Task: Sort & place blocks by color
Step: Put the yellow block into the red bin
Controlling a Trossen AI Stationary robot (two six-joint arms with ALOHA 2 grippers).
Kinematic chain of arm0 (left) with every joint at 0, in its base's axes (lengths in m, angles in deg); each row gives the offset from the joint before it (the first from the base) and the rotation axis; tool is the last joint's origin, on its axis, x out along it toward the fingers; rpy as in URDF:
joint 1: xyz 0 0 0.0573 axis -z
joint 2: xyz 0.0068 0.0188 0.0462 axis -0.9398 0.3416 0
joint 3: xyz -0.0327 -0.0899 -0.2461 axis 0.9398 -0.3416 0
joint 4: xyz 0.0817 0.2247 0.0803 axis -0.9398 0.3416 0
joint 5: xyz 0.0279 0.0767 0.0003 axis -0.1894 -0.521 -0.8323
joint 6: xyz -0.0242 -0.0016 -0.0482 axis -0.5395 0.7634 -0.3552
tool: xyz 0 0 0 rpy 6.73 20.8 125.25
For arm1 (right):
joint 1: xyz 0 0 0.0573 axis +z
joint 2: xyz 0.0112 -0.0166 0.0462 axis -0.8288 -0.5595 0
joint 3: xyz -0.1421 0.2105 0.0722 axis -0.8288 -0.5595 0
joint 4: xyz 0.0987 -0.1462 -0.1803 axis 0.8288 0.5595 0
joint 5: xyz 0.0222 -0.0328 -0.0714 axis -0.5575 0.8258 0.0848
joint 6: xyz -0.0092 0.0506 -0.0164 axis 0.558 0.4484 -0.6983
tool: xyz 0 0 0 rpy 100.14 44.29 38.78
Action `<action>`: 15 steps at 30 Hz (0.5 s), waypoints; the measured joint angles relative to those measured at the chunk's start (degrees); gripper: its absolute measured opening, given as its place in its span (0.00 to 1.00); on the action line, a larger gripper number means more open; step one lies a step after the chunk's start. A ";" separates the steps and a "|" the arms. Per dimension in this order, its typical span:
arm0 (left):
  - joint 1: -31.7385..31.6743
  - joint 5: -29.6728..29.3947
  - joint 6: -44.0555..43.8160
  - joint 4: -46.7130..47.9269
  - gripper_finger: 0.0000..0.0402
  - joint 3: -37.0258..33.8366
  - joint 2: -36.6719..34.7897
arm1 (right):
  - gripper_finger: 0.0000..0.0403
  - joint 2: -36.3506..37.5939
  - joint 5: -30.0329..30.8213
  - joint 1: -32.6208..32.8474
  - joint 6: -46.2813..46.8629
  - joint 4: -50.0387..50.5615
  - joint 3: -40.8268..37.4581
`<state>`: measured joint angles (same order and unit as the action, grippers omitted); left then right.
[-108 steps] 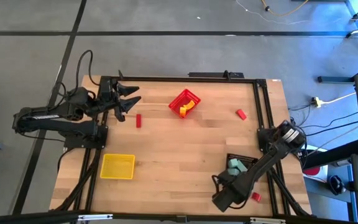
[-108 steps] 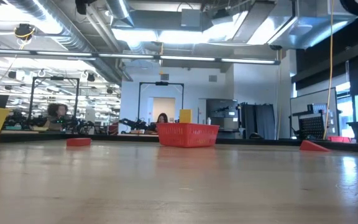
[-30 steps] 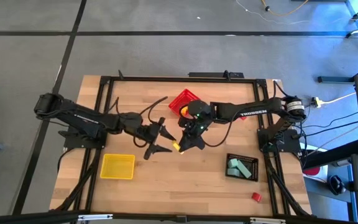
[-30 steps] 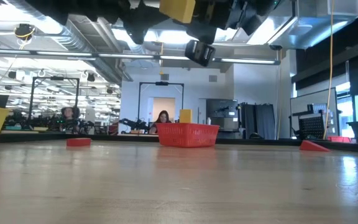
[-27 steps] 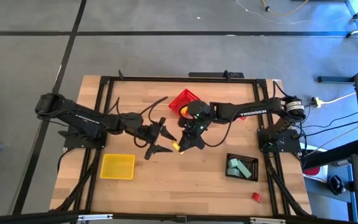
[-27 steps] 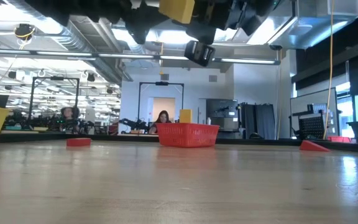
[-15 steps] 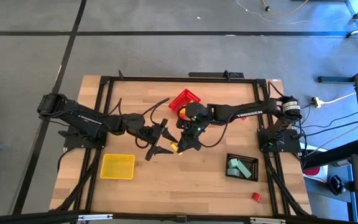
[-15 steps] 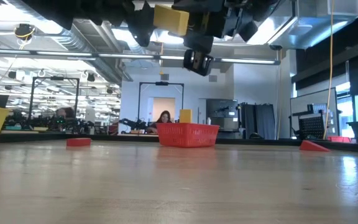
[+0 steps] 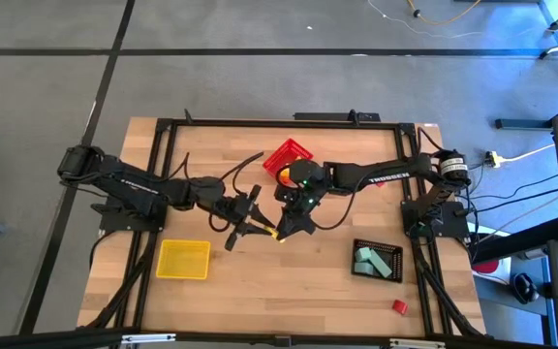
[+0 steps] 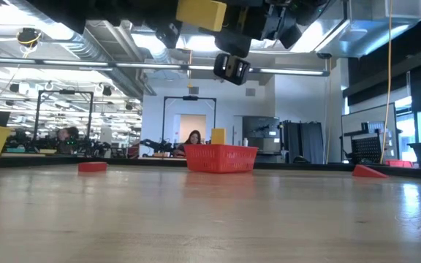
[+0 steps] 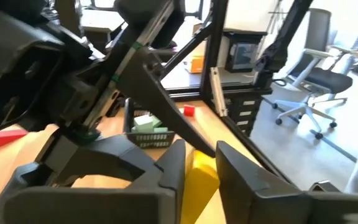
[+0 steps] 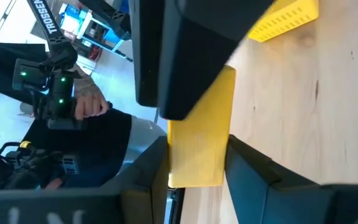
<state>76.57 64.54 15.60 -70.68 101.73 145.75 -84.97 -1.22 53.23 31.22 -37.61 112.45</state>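
Mid-air above the wooden worktop [image 9: 289, 281], both claws meet on one small yellow brick-like block [image 9: 277, 232]: right claw [image 9: 285, 230] clenched around it, left claw [image 9: 257, 230] closing its fingers on it too.

A red bin [image 9: 288, 155] sat near the table's [image 9: 260, 286] far edge, a yellow bin [image 9: 183, 260] toward its near left corner and a black bin [image 9: 378, 260] toward its near right. Beyond the table, a seated person [image 10: 193, 139] appeared in the workshop, and an office chair [image 11: 312, 93] stood nearby.
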 joint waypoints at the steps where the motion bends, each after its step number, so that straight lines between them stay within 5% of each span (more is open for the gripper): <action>1: 0.00 0.25 0.01 0.02 0.13 0.00 0.00 | 0.31 0.00 -0.07 0.02 0.00 -0.09 0.00; 7: 0.00 -1.35 -1.49 -1.78 0.10 0.00 0.03 | 0.31 0.00 -0.08 0.00 0.41 -0.37 -0.02; 15: 0.00 -1.67 -2.36 0.68 0.31 -0.09 -3.45 | 0.31 0.11 -1.05 -0.22 1.25 -2.06 0.08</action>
<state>76.57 62.87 13.24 -70.00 101.64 142.29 -84.86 -2.27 53.01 32.47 -39.66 112.53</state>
